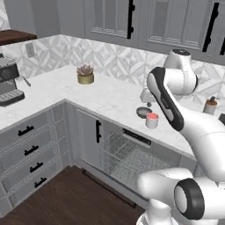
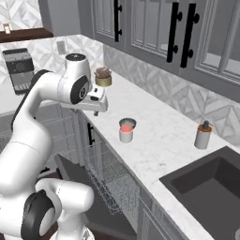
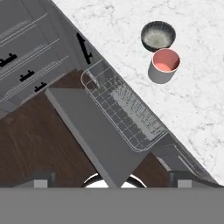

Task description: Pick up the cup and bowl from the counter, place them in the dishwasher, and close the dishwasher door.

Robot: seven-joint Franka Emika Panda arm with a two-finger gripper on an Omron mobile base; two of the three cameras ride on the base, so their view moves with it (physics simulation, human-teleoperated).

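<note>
White marble counter (image 3: pixel 192 100) carries the cup (image 3: pixel 163 65) and the bowl (image 3: pixel 158 35), touching or nearly so, both upright near the edge above the dishwasher (image 3: pixel 124 109). From the hand view they sit well ahead of the fingers and off to one side, with nothing between the tips. The gripper (image 2: pixel 97 107) hangs high over the counter edge, apparently to survey before descending; whether its fingers are spread or pressed together I cannot tell. The door (image 3: pixel 94 135) lies dropped open below the fingers and the rack (image 3: pixel 127 111) is pulled out, ready to receive dishes. Judging from this, neither item has been picked yet; the cup, nearer the edge, looks the easier first grasp.
</note>
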